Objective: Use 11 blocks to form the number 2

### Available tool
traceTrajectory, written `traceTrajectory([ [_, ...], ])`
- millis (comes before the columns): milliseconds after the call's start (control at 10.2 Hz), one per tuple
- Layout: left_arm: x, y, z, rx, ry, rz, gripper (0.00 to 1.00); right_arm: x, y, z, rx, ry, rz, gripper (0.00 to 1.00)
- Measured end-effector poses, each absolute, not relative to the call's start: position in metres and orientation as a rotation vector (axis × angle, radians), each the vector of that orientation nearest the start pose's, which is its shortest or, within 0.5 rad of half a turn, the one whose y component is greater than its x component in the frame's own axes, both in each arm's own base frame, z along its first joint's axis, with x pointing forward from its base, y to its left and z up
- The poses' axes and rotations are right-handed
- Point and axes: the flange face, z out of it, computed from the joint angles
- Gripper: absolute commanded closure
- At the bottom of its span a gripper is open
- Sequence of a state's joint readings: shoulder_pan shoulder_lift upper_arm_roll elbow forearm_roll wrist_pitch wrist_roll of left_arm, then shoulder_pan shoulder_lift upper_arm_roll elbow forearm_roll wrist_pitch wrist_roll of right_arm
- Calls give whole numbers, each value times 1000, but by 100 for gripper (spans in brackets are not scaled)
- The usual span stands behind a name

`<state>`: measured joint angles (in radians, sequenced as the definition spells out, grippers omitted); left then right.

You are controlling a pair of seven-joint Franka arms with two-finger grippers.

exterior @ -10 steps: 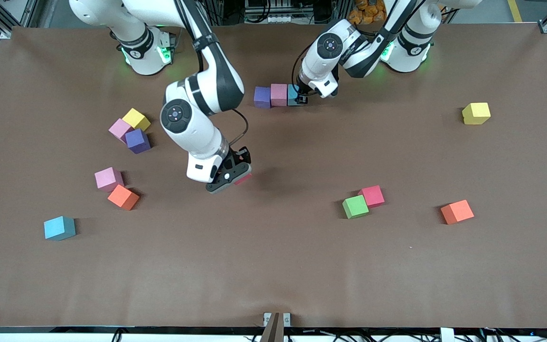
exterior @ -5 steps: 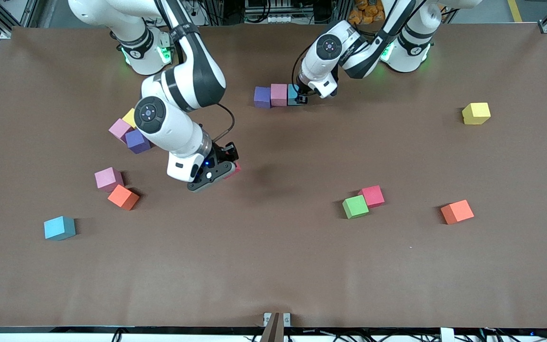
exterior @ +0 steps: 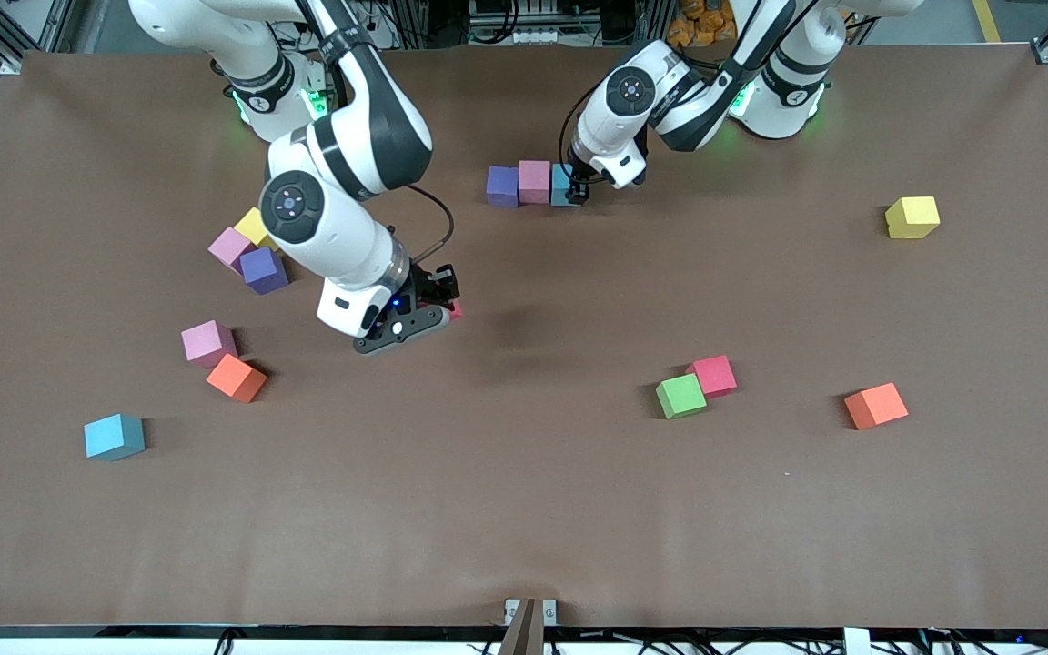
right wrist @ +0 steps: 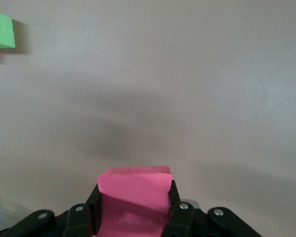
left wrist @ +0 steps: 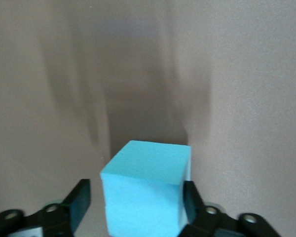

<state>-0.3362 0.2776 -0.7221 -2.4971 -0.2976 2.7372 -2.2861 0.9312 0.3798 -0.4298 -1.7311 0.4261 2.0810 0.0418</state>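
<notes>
Foam, light and soft: the right gripper (right wrist: pixel 133 217) pinched a pink matte cube (right wrist: pixel 134 195) by opposite flat faces above bare table (exterior: pixel 524 509); the left gripper (left wrist: pixel 135 210) apparently stood apart around a light blue foam cube (left wrist: pixel 145 190) ending the row.

Brown table (exterior: pixel 524 509); row of purple block (exterior: pixel 502 186), pink block (exterior: pixel 534 181), light blue block (exterior: pixel 562 185); loose: two yellow cubes (exterior: pixel 912 216), green block (exterior: pixel 680 396), hot-pink block (exterior: pixel 715 375), two orange blocks (exterior: pixel 875 406), hot-pink block (right wrist: pixel 133 197) in black right gripper (right wrist: pixel 133 210).
</notes>
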Motion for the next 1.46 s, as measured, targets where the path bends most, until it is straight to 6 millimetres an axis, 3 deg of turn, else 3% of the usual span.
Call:
traceTrajectory([
  [683,226,-424,219,-2285,-2124,469,0,516,398,380,-2915,-287,71,80],
  [1269,222,-423,233,-2417,-1968,341,0,474,433,346,-2934,-145,-3,81],
  [1464,238,-412,248,-2434,-1909,266,0,459,442,332,-2935,-98,-28,82],
])
